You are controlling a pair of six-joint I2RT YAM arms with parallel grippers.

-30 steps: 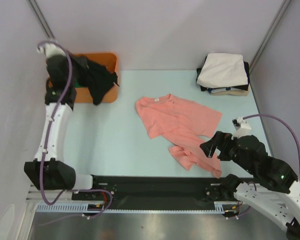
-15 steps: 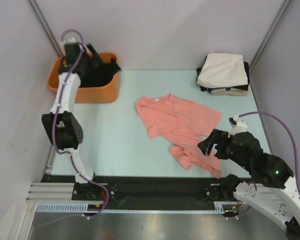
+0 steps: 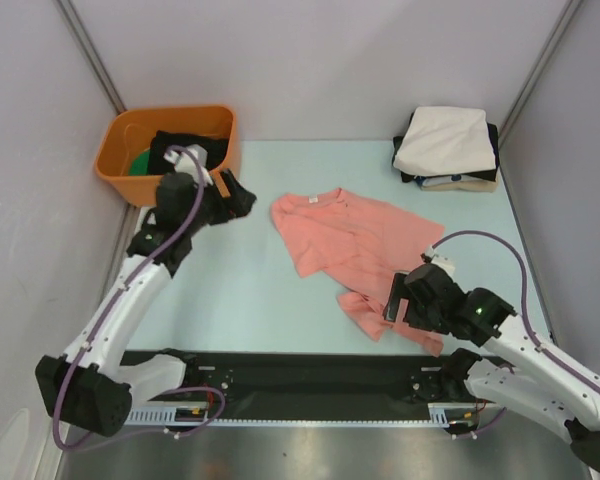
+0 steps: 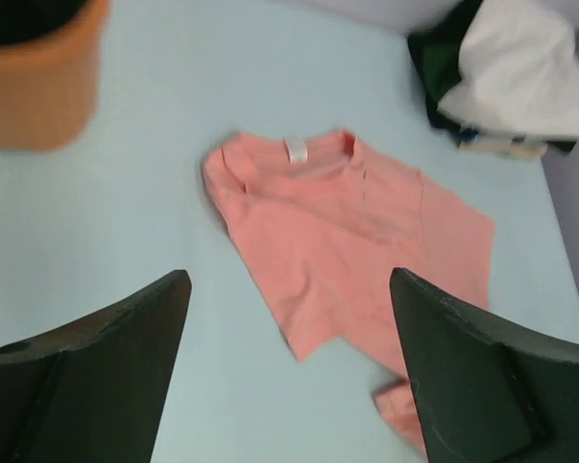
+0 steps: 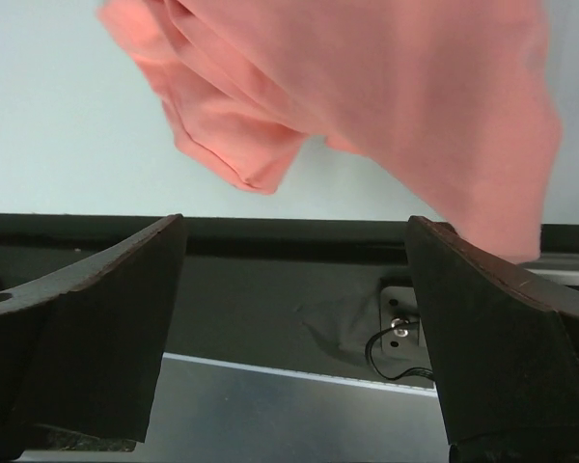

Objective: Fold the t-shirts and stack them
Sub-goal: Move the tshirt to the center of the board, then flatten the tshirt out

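A salmon-pink t-shirt (image 3: 360, 248) lies crumpled and unfolded mid-table, collar toward the back left. In the left wrist view the t-shirt (image 4: 352, 227) is ahead of the jaws. My left gripper (image 3: 236, 196) hovers open and empty just left of the collar, its jaws wide in its own view (image 4: 288, 280). My right gripper (image 3: 393, 298) is open and empty over the shirt's near hem, and in its own view the cloth (image 5: 367, 68) hangs above the jaws (image 5: 294, 224). Folded t-shirts (image 3: 448, 148), cream-white on top of dark ones, are stacked at the back right.
An orange tub (image 3: 213, 120) at the back left holds black cloth (image 3: 185, 148) and something green. The black rail (image 3: 300, 370) runs along the table's near edge. Grey walls close in on both sides.
My left gripper opened and dropped the black cloth into the tub, then swung down toward the pink shirt's collar. My right gripper came down over the near hem.
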